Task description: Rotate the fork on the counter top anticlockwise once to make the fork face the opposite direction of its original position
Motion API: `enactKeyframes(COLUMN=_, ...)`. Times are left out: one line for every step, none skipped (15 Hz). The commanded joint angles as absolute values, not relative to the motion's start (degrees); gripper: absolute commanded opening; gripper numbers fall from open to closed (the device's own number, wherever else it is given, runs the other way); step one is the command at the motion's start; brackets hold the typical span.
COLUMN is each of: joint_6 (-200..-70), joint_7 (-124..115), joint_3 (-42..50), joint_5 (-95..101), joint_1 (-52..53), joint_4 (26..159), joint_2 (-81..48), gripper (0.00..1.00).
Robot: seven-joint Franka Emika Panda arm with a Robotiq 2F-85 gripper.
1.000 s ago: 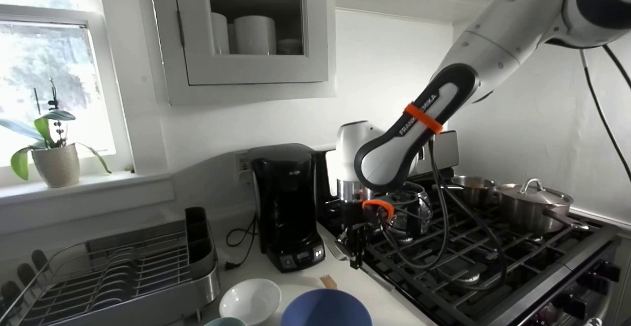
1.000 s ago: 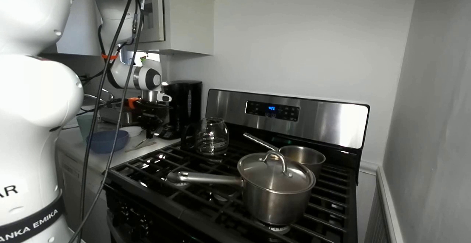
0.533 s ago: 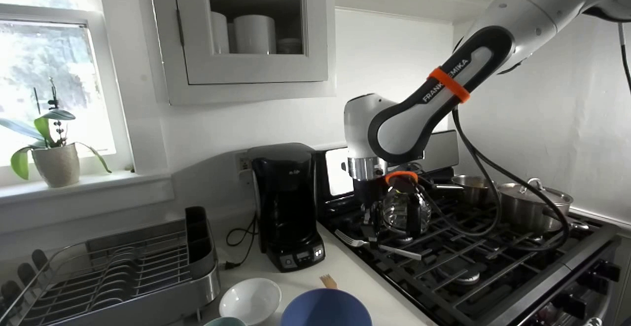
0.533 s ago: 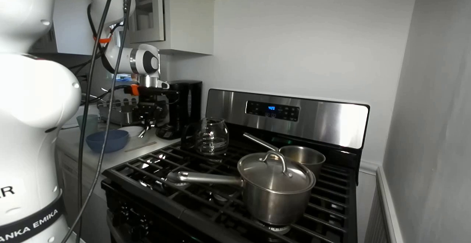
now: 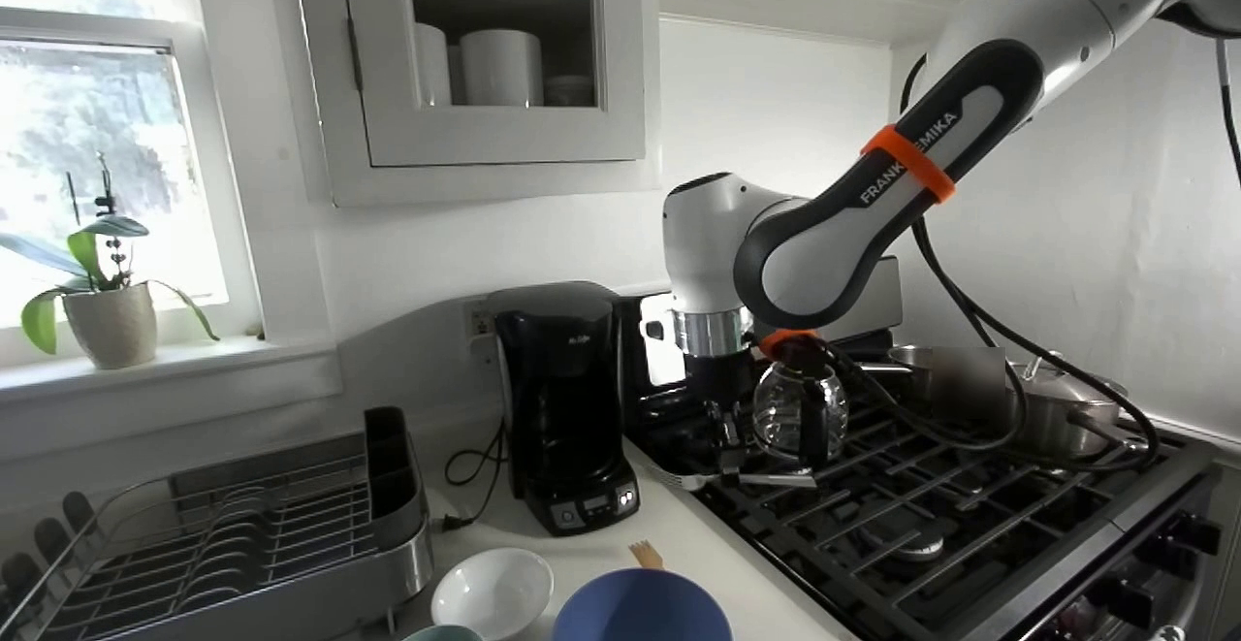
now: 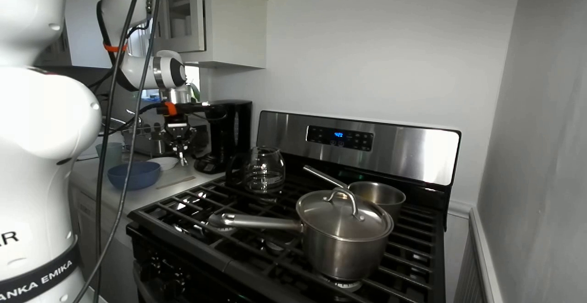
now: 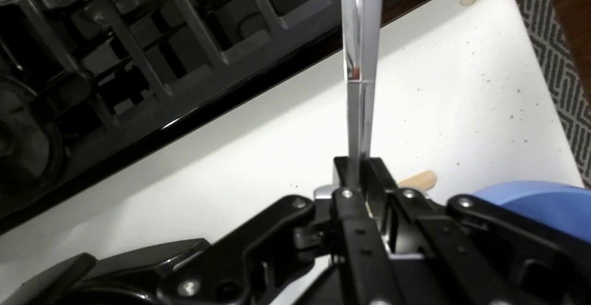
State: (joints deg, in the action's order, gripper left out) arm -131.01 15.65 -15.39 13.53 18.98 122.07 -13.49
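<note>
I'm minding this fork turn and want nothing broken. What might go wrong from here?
The metal fork could slip or twist, since it seems pinched only between the narrow fingers. In the wrist view its handle overlaps the gas stove, so lowering it here might land it partly off the counter top. In an exterior view the handle shows near the glass carafe; a wide swing might knock it, though depth is hard to tell.

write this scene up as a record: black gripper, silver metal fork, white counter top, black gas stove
end effector: black two-finger gripper, closed
in grip: silver metal fork, tines left, handle right in an exterior view
fork height: seems raised, gap unclear
surface: smooth white counter top
on it: round blue bowl, round white bowl, tan wooden utensil, among others
appliance: black gas stove
holding: clear glass carafe, lidded steel pot, open steel saucepan
</note>
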Motion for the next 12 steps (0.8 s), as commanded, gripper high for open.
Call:
enactKeyframes(joint_6=-132.08, joint_7=17.20, joint_3=-16.15, joint_5=14.72, joint_1=18.41, joint_4=121.97, joint_2=-13.68, gripper=0.11)
enactKeyframes(joint_6=-133.24, joint_7=18.28, joint_3=-16.19, joint_5=15.43, joint_1=18.40, joint_4=121.98, joint_2=-13.83, gripper=0.11)
enactKeyframes(joint_6=-133.78, joint_7=18.88, joint_3=-16.19, joint_5=15.76, joint_1=18.38, joint_4=121.98, joint_2=-13.94, gripper=0.11)
enactKeyframes(joint_6=-134.04, joint_7=19.23, joint_3=-16.20, joint_5=15.91, joint_1=18.36, joint_4=121.98, joint_2=-14.01, gripper=0.11)
enactKeyframes(joint_6=-134.12, joint_7=19.43, joint_3=-16.20, joint_5=15.98, joint_1=18.35, joint_4=121.98, joint_2=-14.05, gripper=0.11)
enactKeyframes(joint_6=-134.16, joint_7=19.52, joint_3=-16.21, joint_5=16.03, joint_1=18.35, joint_4=121.98, joint_2=-14.06, gripper=0.03)
enactKeyframes(joint_6=-132.11, joint_7=21.83, joint_3=-16.10, joint_5=18.99, joint_1=18.89, joint_4=120.78, joint_2=-14.35, gripper=0.03)
enactKeyframes(joint_6=-129.25, joint_7=23.82, joint_3=-15.97, joint_5=21.36, joint_1=19.23, joint_4=119.64, joint_2=-14.65, gripper=0.03)
enactKeyframes(joint_6=-128.83, joint_7=27.51, joint_3=-16.58, joint_5=20.88, joint_1=18.59, joint_4=119.28, joint_2=-14.82, gripper=0.03)
enactKeyframes(joint_6=-127.96, joint_7=30.11, joint_3=-16.72, joint_5=21.60, joint_1=18.35, joint_4=118.57, joint_2=-15.27, gripper=0.03)
enactKeyframes(joint_6=-127.95, joint_7=32.90, joint_3=-16.71, joint_5=22.38, joint_1=18.07, joint_4=118.31, joint_2=-15.62, gripper=0.03)
enactKeyframes(joint_6=-128.59, joint_7=35.73, joint_3=-16.82, joint_5=22.93, joint_1=17.82, joint_4=118.21, joint_2=-15.87, gripper=0.03)
